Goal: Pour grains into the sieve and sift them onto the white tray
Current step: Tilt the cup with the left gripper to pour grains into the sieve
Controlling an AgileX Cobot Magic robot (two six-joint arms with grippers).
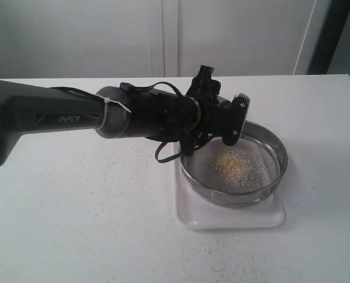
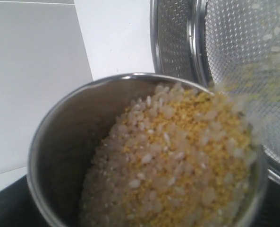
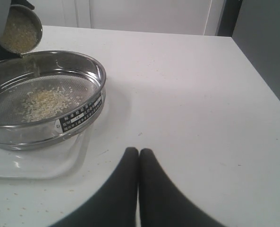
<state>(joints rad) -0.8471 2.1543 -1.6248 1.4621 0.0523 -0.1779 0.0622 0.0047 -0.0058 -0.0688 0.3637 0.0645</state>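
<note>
My left gripper [image 1: 231, 121] reaches in from the left and is shut on a small steel cup [image 2: 59, 142], tipped over the sieve's far-left rim. The cup is heaped with grains [image 2: 177, 156], yellow and whitish, and some spill off its lip in a blur. The sieve [image 1: 279, 154], a wide steel ring with a mesh bottom, rests on the white tray [image 1: 234, 219]. A small pile of grains [image 1: 234, 166] lies on the mesh. In the right wrist view the tilted cup [image 3: 36, 22] hangs above the sieve [image 3: 78, 113]. My right gripper [image 3: 139, 151] is shut and empty, over bare table to the right of the tray [image 3: 45, 165].
Stray grains [image 1: 222, 268] are scattered over the white table in front of and to the left of the tray. A white wall with panel seams stands behind. The table's right edge [image 3: 258, 75] borders a darker grey area.
</note>
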